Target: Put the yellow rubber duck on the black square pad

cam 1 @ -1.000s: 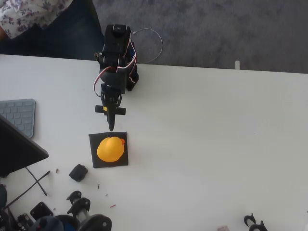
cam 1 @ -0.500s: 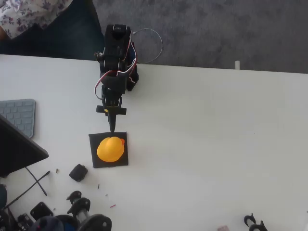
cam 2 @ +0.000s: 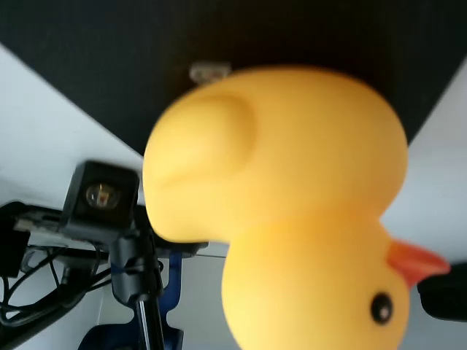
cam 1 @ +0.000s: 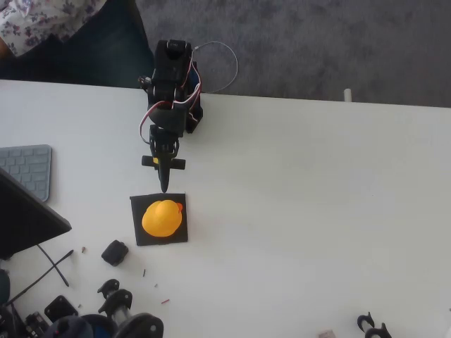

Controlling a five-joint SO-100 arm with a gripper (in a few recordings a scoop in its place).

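Looking across the overhead view from the left, you have a grey keyboard (cam 1: pixel 28 167) at the table (cam 1: pixel 317 211) edge and a small black block (cam 1: pixel 114 253) lower down, both well apart from the work. Next comes the black square pad (cam 1: pixel 138 205), and the yellow rubber duck (cam 1: pixel 163 217) sits squarely on it, so I judge the placement done. Your gripper (cam 1: pixel 164 186) hangs just past the pad's far edge, apart from the duck and holding nothing; its fingers taper to one thin tip, so they look together, though I cannot tell for certain. In the wrist view the duck (cam 2: pixel 292 219) looms close and blurred, with the pad (cam 2: pixel 109 51) beneath it.
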